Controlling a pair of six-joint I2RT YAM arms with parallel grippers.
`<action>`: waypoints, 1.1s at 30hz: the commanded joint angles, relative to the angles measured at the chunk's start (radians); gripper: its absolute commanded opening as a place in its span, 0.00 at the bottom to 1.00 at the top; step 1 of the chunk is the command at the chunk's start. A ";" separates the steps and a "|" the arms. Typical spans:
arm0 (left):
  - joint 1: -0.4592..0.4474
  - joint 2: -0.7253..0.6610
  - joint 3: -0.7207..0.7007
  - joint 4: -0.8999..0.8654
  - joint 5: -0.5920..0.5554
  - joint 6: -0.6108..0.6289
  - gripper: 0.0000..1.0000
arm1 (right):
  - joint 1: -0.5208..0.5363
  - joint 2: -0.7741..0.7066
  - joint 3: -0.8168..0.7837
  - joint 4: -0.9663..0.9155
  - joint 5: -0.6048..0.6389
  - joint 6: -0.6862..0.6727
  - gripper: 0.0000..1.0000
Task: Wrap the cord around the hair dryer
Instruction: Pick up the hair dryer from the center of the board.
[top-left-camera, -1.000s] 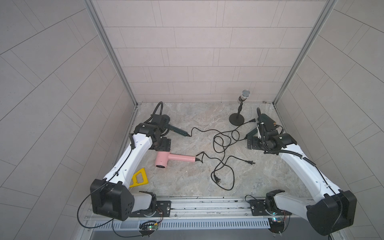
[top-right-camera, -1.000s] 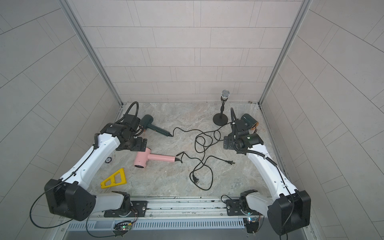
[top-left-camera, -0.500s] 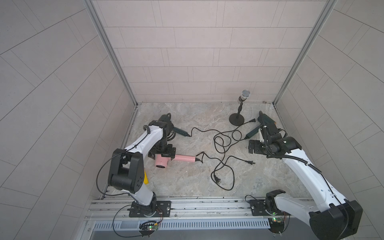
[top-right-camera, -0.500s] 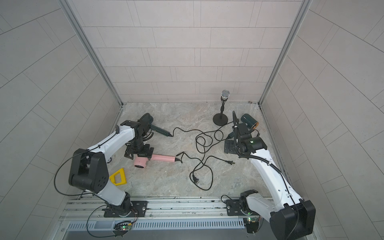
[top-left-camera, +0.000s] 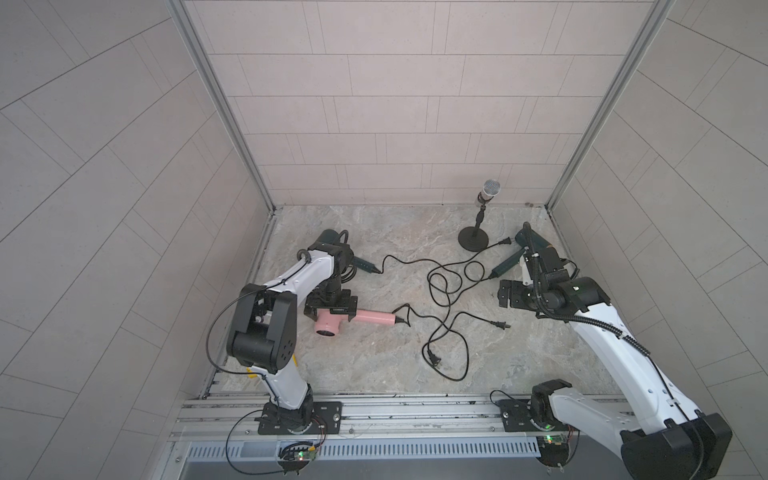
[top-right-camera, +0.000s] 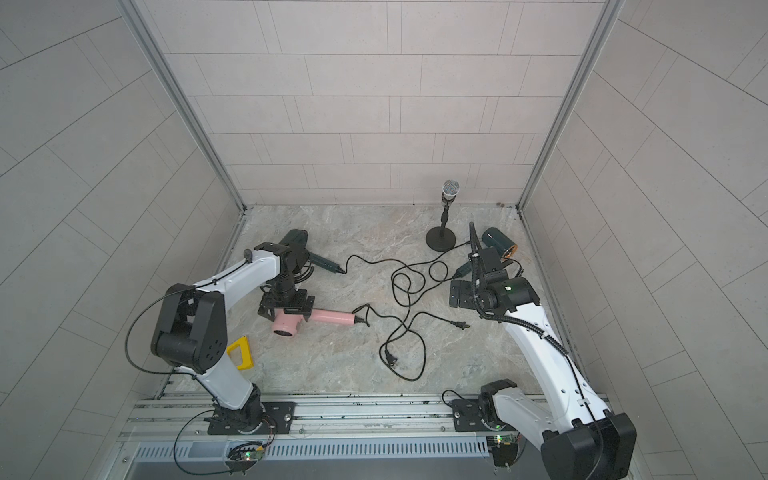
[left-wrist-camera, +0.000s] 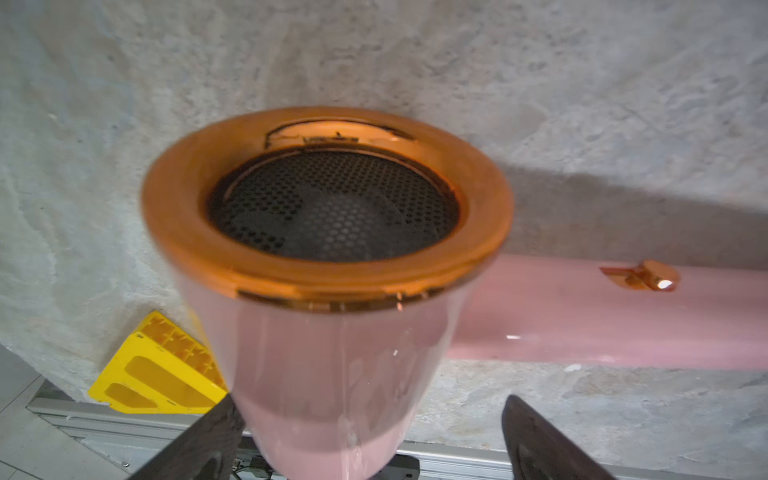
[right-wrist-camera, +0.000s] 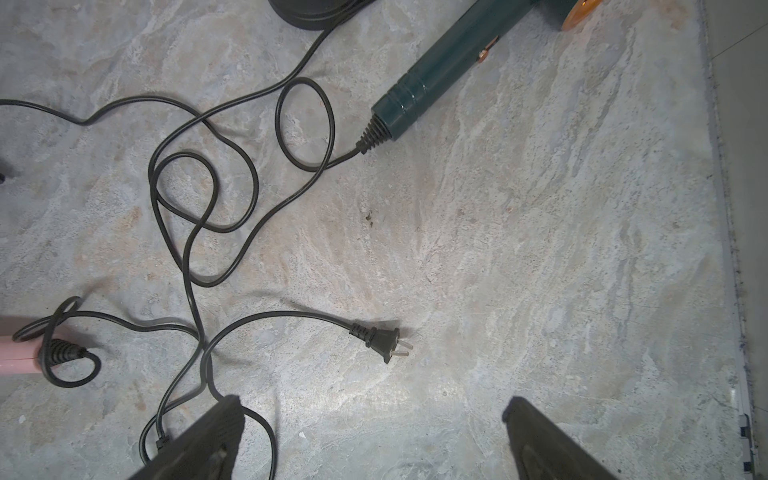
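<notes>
Pink glossy hair dryer (top-left-camera: 365, 328), one, lying toward left edge of stone-patterned worktop (top-left-camera: 415, 232), black cord (right-wrist-camera: 64, 351) loose, unwrapped. Left claw (top-left-camera: 331, 311) spread wide astride its barrel, contact unclear. Right claw (top-left-camera: 506, 294) fully open, empty. Two dark green hair dryers (top-left-camera: 328, 237) (top-left-camera: 540, 243) near far corners. Three black plugs (right-wrist-camera: 384, 343). One microphone stand (top-left-camera: 473, 241). One yellow plastic triangle (top-right-camera: 241, 353).

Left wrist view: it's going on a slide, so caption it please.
Open left claw straddling the barrel of the pink hair dryer, its copper-rimmed grille facing the camera.

L gripper (top-left-camera: 330, 311) now over pink dryer (top-left-camera: 374, 329)
</notes>
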 joint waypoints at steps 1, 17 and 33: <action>-0.070 0.064 0.043 0.116 0.126 -0.052 1.00 | -0.006 -0.031 0.033 -0.038 -0.059 0.001 0.99; -0.103 0.027 0.043 0.090 0.037 0.076 1.00 | -0.006 -0.079 -0.018 -0.044 -0.156 -0.049 1.00; -0.110 0.177 0.021 0.204 0.096 0.101 1.00 | 0.012 -0.118 -0.091 -0.022 -0.128 -0.050 1.00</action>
